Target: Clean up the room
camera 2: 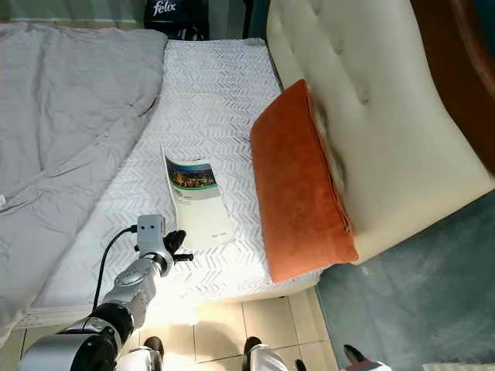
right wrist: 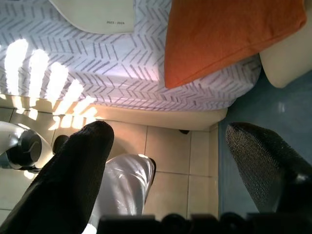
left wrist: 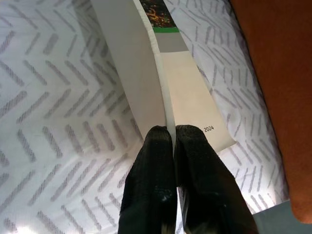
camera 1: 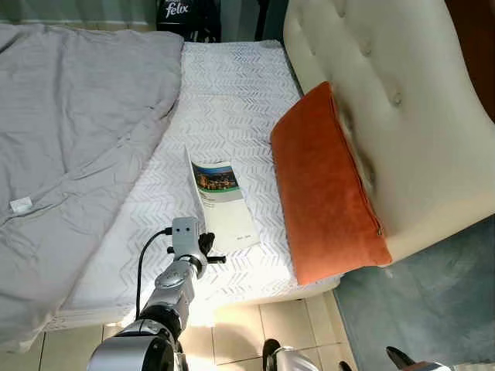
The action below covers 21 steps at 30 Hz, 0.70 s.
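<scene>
A thin booklet [camera 1: 226,202] with a picture on its cover lies on the white chevron mattress [camera 1: 224,100], just left of an orange pillow [camera 1: 325,185]. My left gripper [camera 1: 207,246] is at the booklet's near edge, shut on its raised left edge. In the left wrist view the two black fingers [left wrist: 151,170] press together on that pale booklet edge [left wrist: 141,87]. My right gripper [right wrist: 170,141] hangs open beside the bed, over the tiled floor [right wrist: 170,161], with nothing between its fingers.
A crumpled grey blanket [camera 1: 69,131] covers the bed's left part. The cream tufted headboard [camera 1: 402,100] stands behind the pillow on the right. A black bag [camera 1: 186,15] sits beyond the bed's far end. Blue carpet [camera 1: 433,301] adjoins the tiles at lower right.
</scene>
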Available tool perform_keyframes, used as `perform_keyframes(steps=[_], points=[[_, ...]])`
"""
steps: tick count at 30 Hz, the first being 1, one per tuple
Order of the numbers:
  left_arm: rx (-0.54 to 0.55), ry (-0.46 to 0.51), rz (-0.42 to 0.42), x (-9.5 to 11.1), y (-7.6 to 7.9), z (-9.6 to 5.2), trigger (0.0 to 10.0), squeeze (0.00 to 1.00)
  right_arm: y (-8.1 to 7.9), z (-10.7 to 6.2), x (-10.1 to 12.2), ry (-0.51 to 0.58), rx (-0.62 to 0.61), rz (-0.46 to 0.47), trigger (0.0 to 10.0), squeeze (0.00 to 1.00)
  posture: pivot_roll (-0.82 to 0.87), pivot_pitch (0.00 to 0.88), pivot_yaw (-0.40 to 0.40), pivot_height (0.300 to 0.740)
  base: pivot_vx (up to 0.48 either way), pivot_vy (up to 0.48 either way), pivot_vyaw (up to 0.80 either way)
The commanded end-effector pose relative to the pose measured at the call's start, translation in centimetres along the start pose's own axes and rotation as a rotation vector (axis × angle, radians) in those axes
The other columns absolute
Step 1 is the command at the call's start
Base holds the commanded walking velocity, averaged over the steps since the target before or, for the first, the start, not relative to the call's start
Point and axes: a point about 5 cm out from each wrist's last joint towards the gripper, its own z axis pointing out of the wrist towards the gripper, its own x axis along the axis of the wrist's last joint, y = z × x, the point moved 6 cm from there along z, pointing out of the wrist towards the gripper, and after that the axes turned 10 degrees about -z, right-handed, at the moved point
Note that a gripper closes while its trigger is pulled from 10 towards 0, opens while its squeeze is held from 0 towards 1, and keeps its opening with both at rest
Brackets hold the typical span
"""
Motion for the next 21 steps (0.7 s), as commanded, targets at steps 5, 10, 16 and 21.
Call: perform_keyframes(steps=[5, 10, 16, 21], points=[[0.089, 0.011, -0.095, 0.5, -4.7, -1.3, 10.0, 0.00, 0.1, -0.4, -1.0, -0.043, -0.013, 0.011, 10.0, 0.00, -0.38, 0.314, -0.119, 0.740, 0.000, 0.000, 0.00], [0.097, -0.040, 0.069, 0.2, -7.7, -2.7, 10.0, 0.00, 0.2, 0.4, -1.0, -0.031, 0.002, 0.011, 10.0, 0.00, -0.35, 0.311, -0.129, 0.740, 0.000, 0.000, 0.00], [0.078, -0.080, 0.214, 0.9, -8.5, -3.0, 10.0, 0.03, 0.0, 0.8, -0.9, -0.028, 0.023, 0.004, 10.0, 0.00, -0.34, 0.314, -0.141, 0.740, 0.000, 0.000, 0.00], [0.162, -0.062, 0.171, 0.5, -9.6, -3.4, 10.0, 1.00, 0.1, 0.8, -0.9, -0.030, 0.027, 0.000, 10.0, 0.00, -0.35, 0.315, -0.150, 0.740, 0.000, 0.000, 0.00]])
